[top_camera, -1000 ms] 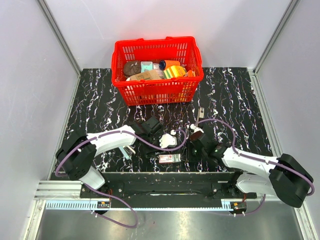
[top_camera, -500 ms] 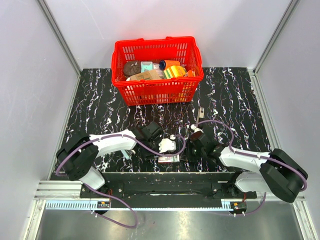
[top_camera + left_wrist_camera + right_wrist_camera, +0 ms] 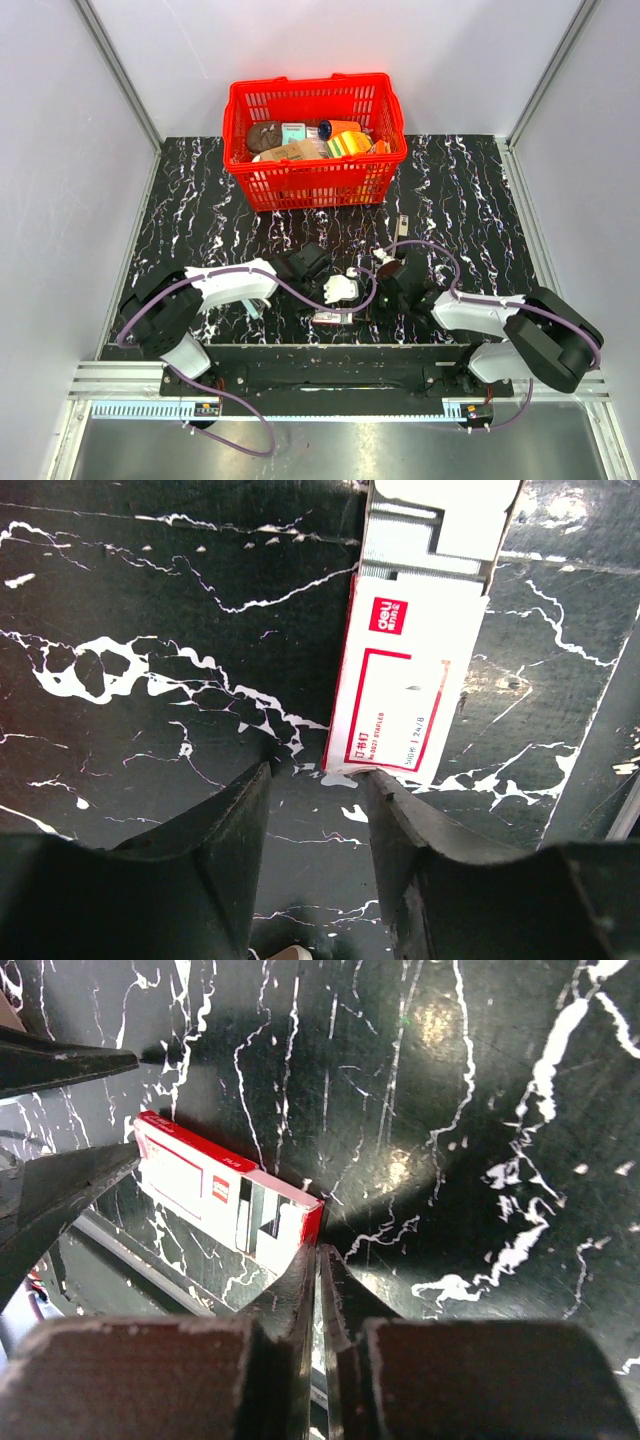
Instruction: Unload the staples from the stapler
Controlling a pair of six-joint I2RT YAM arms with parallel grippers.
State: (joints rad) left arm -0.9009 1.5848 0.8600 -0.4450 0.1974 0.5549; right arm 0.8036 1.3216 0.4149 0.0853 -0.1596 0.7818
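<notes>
While your left fingers (image 3: 220, 850) stand apart and empty at one end of the flat white-and-red carton (image 3: 410, 680) on the black marbled bench (image 3: 150, 600), your right fingers (image 3: 290, 1300) are pressed together at its open end; the small pale teal-and-white plastic stapler (image 3: 253, 306) lies just beside the left forearm

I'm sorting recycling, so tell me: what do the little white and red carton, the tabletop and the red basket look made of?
Carton: thin printed card, matte, folded open end. Tabletop: glossy black with white veins, marble look, perhaps laminate; it reflects light. Basket: moulded red plastic lattice.
</notes>
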